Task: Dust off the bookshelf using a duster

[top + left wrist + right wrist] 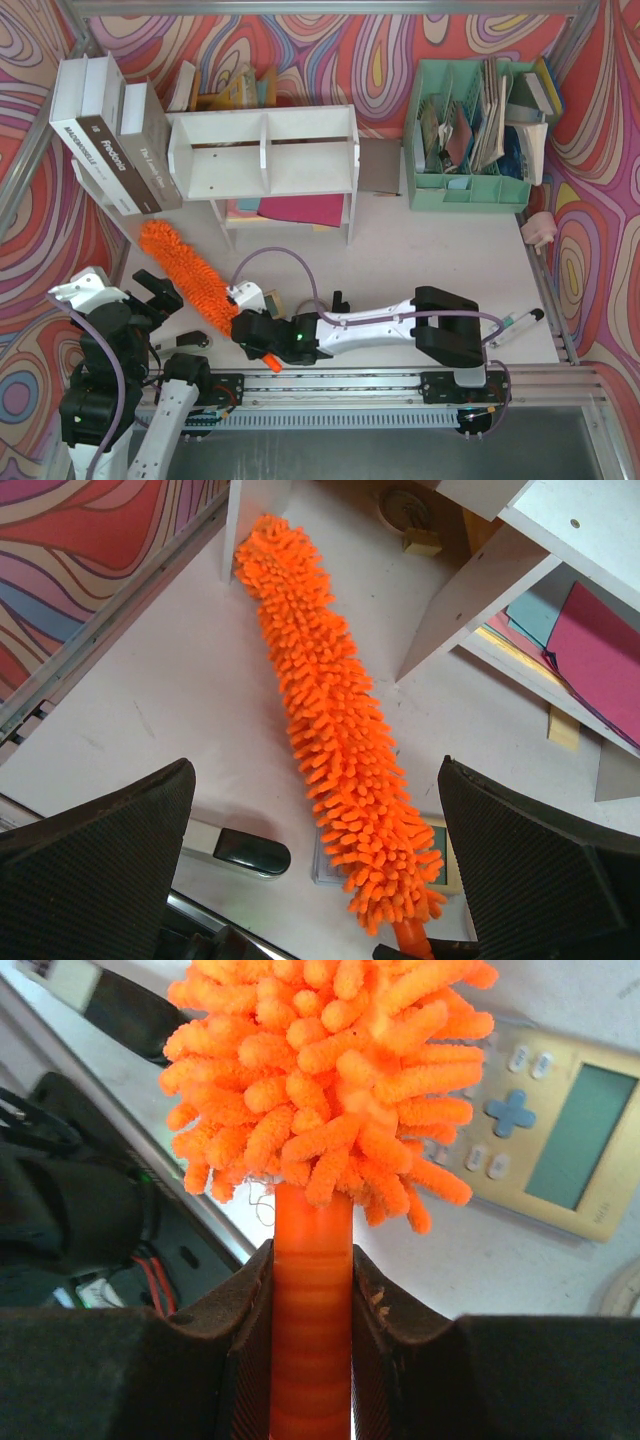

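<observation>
One duster (185, 268), one bookshelf (265, 150), two tools. The right tool (312, 1300) is clamped on the duster's short orange handle (312, 1225), with a finger pressed to each side. In the top view the handle's butt sticks out behind the fingers. The left tool (158, 292) stands wide open with nothing between its fingers, just left of the fluffy head and apart from it.

The duster's long axis runs diagonally. From the right tool it points away and to the left, and its tip ends near the bookshelf's left end, close to the lower corner of the leaning books (110, 140). How many books there are I cannot tell. It lies low over the worktop (430, 260); whether the fibres touch the surface I cannot tell. One white shelf leg (470, 590) stands to the right of the head, ahead of the left tool. The bookshelf's two compartments, split by one central divider, lie beyond the tip.

One handheld game console lies flat just ahead and right of the right tool, beside the head's base. One mint-green organizer (470, 140), stuffed with papers, stands well off to that tool's far right.

Bare worktop opens to the right tool's right, below the shelf legs. The patterned wall (30, 250) is close on the left tool's left. A metal rail (400, 385) runs along the near edge behind both tools.
</observation>
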Tool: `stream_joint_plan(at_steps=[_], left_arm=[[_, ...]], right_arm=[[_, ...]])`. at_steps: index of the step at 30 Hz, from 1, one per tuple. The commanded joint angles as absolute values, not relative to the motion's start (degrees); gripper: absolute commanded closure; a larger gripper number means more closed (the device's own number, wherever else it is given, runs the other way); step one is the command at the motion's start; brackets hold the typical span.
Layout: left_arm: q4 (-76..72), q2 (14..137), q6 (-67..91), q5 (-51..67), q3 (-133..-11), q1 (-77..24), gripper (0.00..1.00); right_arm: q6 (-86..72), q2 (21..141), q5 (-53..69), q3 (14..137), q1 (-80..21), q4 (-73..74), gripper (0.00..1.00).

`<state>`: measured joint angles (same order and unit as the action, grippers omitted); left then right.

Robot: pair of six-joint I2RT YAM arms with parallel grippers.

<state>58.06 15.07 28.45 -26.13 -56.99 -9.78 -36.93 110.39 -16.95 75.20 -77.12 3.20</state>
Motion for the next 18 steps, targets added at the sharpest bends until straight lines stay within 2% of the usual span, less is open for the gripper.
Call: stream_joint_plan(at_steps=[1, 12, 18], left_arm=[[56.85, 14.96, 28.00, -26.10, -56.25, -9.58, 0.02], [56.86, 15.20, 27.95, -26.08, -56.25, -9.58, 0.02], [56.77, 15.34, 27.93, -25.93, -56.25, -9.59, 0.02]], right_arm=[[-32.87, 108.89, -16.68, 79.25, -77.76, -4.54, 1.00], [-30.84, 96.73, -21.63, 76.15, -77.78, -7.73, 1.00], [-33.53, 98.86, -20.32, 72.94, -77.86, -6.69, 1.00]])
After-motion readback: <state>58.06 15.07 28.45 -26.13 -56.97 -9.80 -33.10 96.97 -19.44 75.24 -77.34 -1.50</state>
